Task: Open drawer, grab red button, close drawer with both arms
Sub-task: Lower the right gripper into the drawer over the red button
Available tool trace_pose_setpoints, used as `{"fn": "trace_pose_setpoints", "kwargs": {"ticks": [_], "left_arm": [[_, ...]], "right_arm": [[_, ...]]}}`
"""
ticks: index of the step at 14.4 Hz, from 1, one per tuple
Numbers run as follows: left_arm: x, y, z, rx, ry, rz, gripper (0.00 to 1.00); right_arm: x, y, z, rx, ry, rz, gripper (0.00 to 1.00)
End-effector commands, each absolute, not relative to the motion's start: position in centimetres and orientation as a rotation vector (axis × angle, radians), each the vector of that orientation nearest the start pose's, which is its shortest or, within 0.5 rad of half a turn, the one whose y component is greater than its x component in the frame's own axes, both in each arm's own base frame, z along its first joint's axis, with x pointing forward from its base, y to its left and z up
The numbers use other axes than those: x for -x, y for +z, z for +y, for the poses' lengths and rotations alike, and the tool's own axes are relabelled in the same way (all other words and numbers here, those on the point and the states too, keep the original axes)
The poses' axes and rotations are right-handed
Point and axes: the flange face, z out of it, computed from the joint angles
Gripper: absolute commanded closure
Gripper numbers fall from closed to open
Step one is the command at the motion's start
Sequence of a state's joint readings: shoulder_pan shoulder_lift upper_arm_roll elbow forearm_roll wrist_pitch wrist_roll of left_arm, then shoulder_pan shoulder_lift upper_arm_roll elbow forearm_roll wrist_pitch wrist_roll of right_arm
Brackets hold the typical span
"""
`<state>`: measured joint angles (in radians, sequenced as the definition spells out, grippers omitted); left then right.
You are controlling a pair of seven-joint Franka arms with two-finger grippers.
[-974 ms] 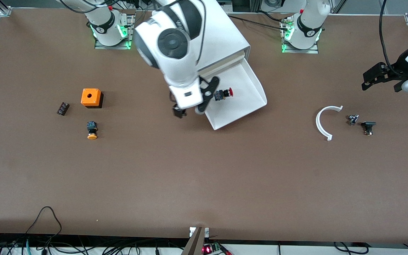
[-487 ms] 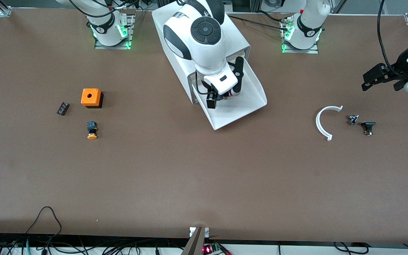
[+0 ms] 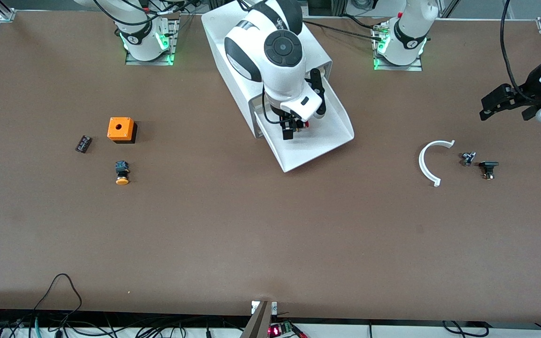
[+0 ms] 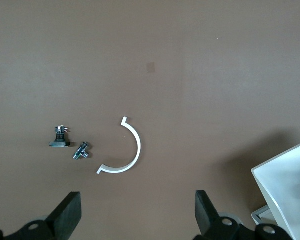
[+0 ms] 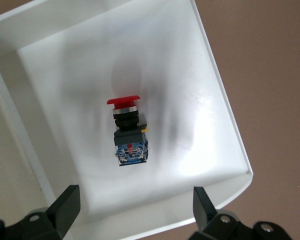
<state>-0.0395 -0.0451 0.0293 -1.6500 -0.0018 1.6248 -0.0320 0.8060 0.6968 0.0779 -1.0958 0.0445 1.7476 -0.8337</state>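
Brown matte tabletop (image 3: 270,234) w/ a boxy white plastic cabinet (image 3: 233,42) sitting btwn the two arm bases. Its bottom wide shallow white tray drawer (image 3: 327,141) is pulled out toward the front cam. Small push button w/ red mushroom cap and black squarish body (image 5: 128,131) lies on its side on the drawer floor, roughly mid-tray.

Right gripper (image 3: 296,126) hangs over the open drawer, right above the button, fingers (image 5: 65,206) spread wide w/ nothing pinched; the button shows btwn them in the right wrist view.

Left gripper (image 3: 505,101) waits up in the air over the left arm's end of the table, fingers (image 4: 69,212) also spread apart, holding nothing. On the table near it: a white plastic half-ring (image 3: 430,162), a small metal fitting (image 3: 467,158), and a black bracket (image 3: 488,168).

Toward the right arm's end: orange box w/ a hole (image 3: 120,129), a button w/ orange-yellow cap (image 3: 121,172), and a small dark block (image 3: 83,143).
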Motion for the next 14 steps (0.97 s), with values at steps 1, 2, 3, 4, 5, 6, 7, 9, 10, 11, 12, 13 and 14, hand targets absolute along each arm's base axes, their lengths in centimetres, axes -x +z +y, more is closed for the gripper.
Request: {"fn": "trace_pose_setpoints", "kwargs": {"ticks": [1,2,3,4,5,6,7,9,10,11,12,13,14], "left_arm": [[-53.9,62.1,-0.5,3.122,-0.034,-0.044,0.00],[-53.9,62.1,-0.5,3.122,-0.034,-0.047,0.00],[-53.9,62.1,-0.5,3.122,-0.034,-0.047,0.00],[-53.9,62.1,-0.5,3.122,-0.034,-0.047,0.00],[-53.9,62.1,-0.5,3.122,-0.034,-0.044,0.00],[-53.9,62.1,-0.5,3.122,-0.034,-0.044,0.00],[-53.9,62.1,-0.5,3.122,-0.034,-0.044,0.00],[-53.9,62.1,-0.5,3.122,-0.034,-0.044,0.00],[-53.9,62.1,-0.5,3.122,-0.034,-0.044,0.00],[-53.9,62.1,-0.6,3.122,-0.034,-0.032,0.00],[-53.9,62.1,-0.5,3.121,-0.034,-0.032,0.00],[-54.0,62.0,-0.5,3.122,-0.032,-0.035,0.00],[-54.0,62.0,-0.5,3.122,-0.032,-0.035,0.00]], "right_arm": [[-47.9,39.3,57.3,-2.117,-0.111,2.461,0.00],[-47.7,38.7,57.6,-2.111,-0.119,2.464,0.00],[-47.7,38.0,57.8,-2.107,-0.124,2.466,0.00],[-47.7,37.5,58.0,-2.110,-0.127,2.463,0.00],[-47.5,36.8,58.3,-2.106,-0.127,2.467,0.00],[-47.0,36.7,58.9,-2.093,-0.111,2.475,0.00],[-47.1,36.0,59.0,-2.095,-0.113,2.473,0.00],[-47.3,35.5,59.2,-2.100,-0.091,2.470,0.00],[-47.4,35.2,59.3,-2.103,-0.081,2.468,0.00],[-47.5,34.9,59.3,-2.107,-0.079,2.464,0.00],[-47.4,34.7,59.4,-2.107,-0.084,2.464,0.00],[-47.5,34.4,59.3,-2.105,-0.091,2.463,0.00],[-47.5,34.2,59.3,-2.104,-0.101,2.462,0.00]]}}
